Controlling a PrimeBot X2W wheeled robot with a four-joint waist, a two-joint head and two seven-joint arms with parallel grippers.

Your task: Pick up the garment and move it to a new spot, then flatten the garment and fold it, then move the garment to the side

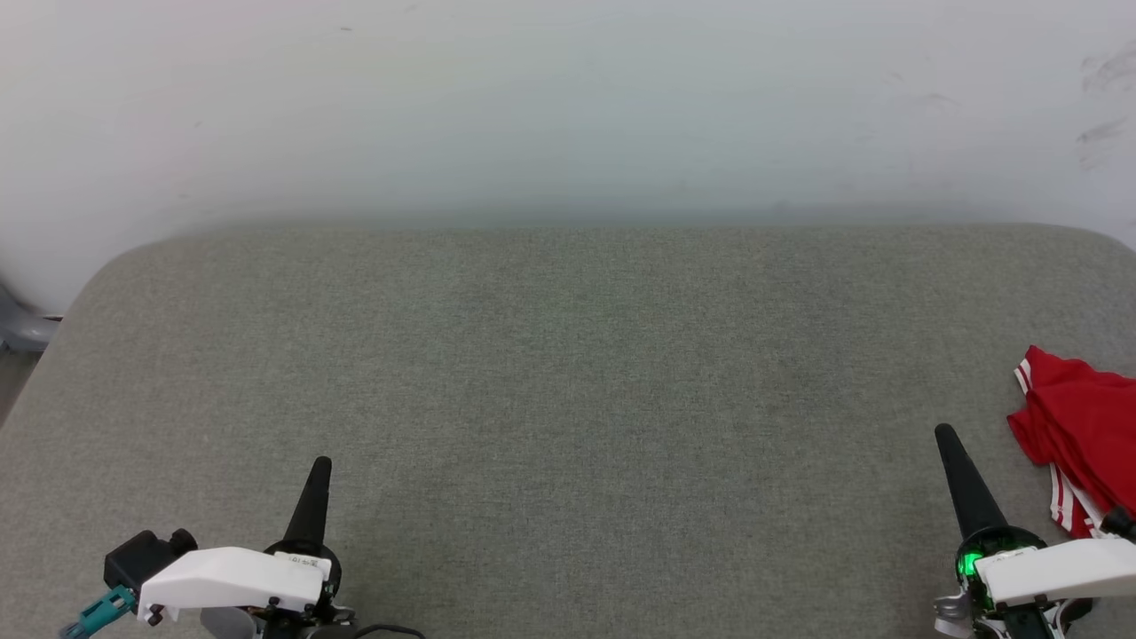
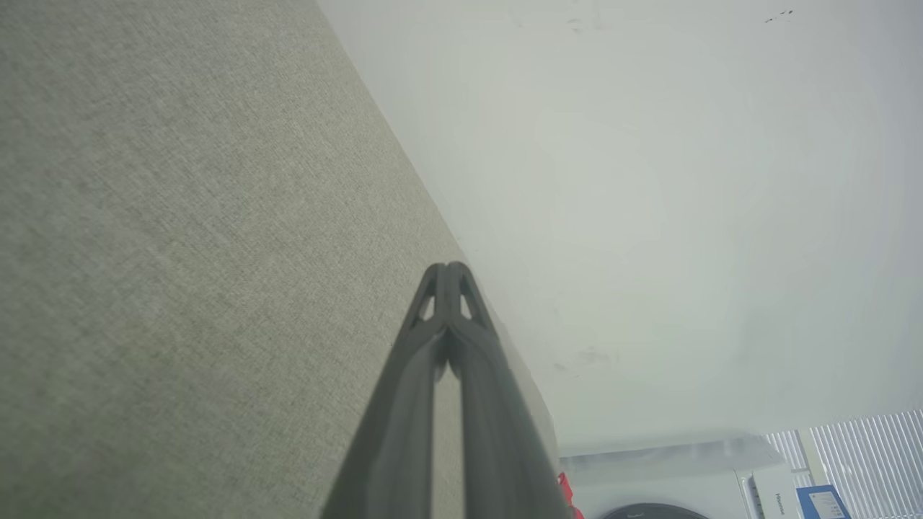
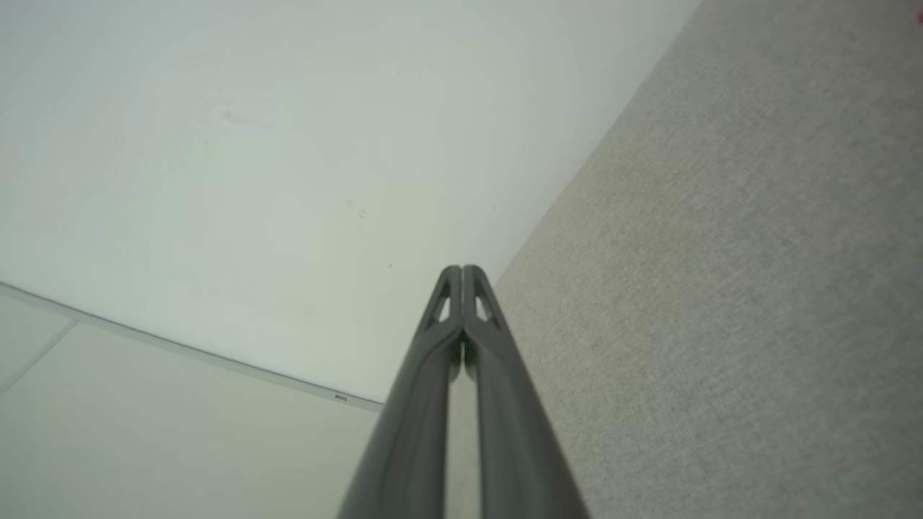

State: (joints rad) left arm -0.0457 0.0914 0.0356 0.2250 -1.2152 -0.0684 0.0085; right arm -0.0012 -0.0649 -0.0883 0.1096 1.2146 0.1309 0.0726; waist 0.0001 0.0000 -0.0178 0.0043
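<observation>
So the big pale wall (image 1: 568, 106) runs right along the far edge of the grey fabric worktop (image 1: 568, 373), no gap behind it, and the worktop's far corners round off on both sides. The whole middle is bare cloth, so there's loads of open room to lay something out or slide it around. The garment (image 1: 1078, 417), red with white stripe trim, sits way over on my right and runs off the side of the head view, so I can't tell how close it is to the worktop's edge. It looks bunched more than neatly folded, but I only see part of it. Honestly this fits either a heap waiting to be picked up or a shirt already shoved to the side, can't call it. My left claw (image 1: 321, 464) and right claw (image 1: 946, 433) both have their fingers pressed together on nothing, raised and near me. The right one is near the garment but not touching it.
</observation>
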